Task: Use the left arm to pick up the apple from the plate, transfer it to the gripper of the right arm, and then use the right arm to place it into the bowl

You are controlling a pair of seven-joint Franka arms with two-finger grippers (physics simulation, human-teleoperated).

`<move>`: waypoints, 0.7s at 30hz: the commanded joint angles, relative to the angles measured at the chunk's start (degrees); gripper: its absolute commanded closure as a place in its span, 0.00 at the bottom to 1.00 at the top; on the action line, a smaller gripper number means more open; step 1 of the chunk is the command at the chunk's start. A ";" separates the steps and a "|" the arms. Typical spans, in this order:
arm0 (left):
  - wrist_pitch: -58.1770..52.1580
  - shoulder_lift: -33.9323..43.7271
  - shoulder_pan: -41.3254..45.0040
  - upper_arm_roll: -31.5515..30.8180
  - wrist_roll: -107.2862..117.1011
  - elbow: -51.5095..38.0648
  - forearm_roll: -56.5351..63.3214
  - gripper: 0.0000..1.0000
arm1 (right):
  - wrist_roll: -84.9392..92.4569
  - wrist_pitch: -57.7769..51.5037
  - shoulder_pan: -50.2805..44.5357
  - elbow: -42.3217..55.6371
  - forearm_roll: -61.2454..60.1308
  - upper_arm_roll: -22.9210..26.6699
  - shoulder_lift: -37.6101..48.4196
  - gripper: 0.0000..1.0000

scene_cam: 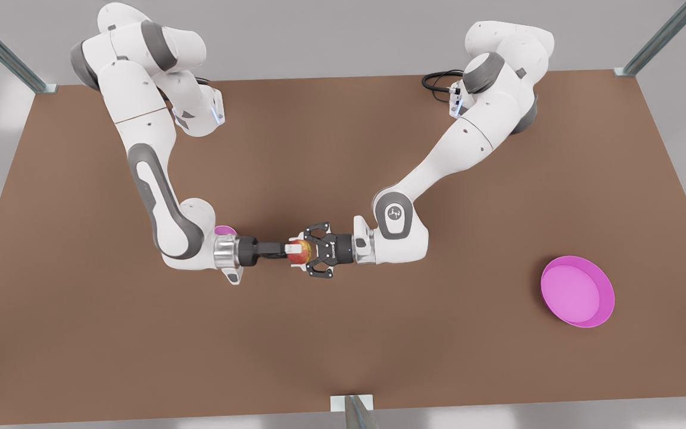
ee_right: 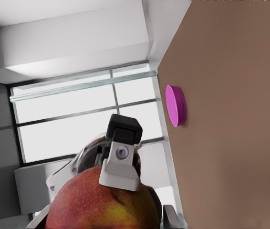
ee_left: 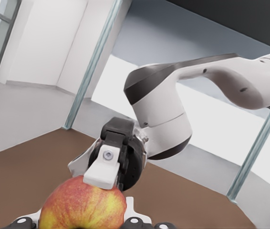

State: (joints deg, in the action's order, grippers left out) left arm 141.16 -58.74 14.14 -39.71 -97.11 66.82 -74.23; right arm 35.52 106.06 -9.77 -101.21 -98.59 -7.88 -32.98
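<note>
I see the apple (scene_cam: 298,254) mid-air over the tabletop (scene_cam: 379,357), gripped by both the left tool (scene_cam: 301,251) and the right tool (scene_cam: 290,249), well apart from the plate (scene_cam: 606,298). My right arm hides most of the bowl (scene_cam: 224,230); its inside is unreadable.

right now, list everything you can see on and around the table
apple: 1, red-yellow, held between both grippers over mid-table
plate: 1, magenta, on the table at the front view's right
bowl: 1, pink, mostly hidden behind the arm at the front view's left
table: 1, brown
frame posts: 3, grey, at table edges
left gripper: fingers on the apple from the front view's right
right gripper: fingers on the apple from the front view's left
</note>
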 commanded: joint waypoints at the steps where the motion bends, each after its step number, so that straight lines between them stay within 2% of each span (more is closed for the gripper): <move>1: -0.09 0.11 0.01 -0.02 -5.19 -0.02 0.05 0.28 | 8.16 0.46 0.01 0.13 -0.20 -0.03 0.02 0.31; 4: 0.35 0.11 0.01 -0.02 -5.19 -0.02 0.05 0.28 | 7.81 0.55 0.01 0.05 -0.20 -0.20 0.20 0.31; 5: 0.43 0.11 0.01 -0.02 -5.19 -0.02 0.05 0.16 | 7.72 0.55 0.01 0.13 -0.20 -0.55 0.29 0.31; 6: 0.70 0.11 0.01 -0.02 -5.11 -0.02 0.05 0.00 | 7.72 0.55 0.01 0.13 -0.20 -0.55 0.29 0.31; 7: 0.61 0.11 0.01 -0.02 -5.11 -0.02 0.05 0.00 | 7.72 0.55 0.01 0.13 -0.20 -0.55 0.29 0.34; 8: 0.61 0.11 0.01 -0.02 -5.11 -0.02 0.05 0.00 | 7.72 0.55 0.01 0.13 -0.20 -0.64 0.29 0.40; 14: 0.61 0.11 0.01 -0.02 -5.11 -0.02 0.05 0.00 | 7.54 0.29 1.42 0.40 1.37 -0.20 0.46 0.40; 21: 0.61 0.02 -0.34 1.12 -4.67 0.24 0.23 0.00 | 7.19 -2.26 10.11 -2.32 18.85 -0.55 3.45 0.40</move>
State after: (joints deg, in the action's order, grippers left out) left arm 141.73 -58.53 13.96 -37.65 -100.46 67.11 -73.90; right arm 41.07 105.38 -0.39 -103.26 -85.71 -8.37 -29.89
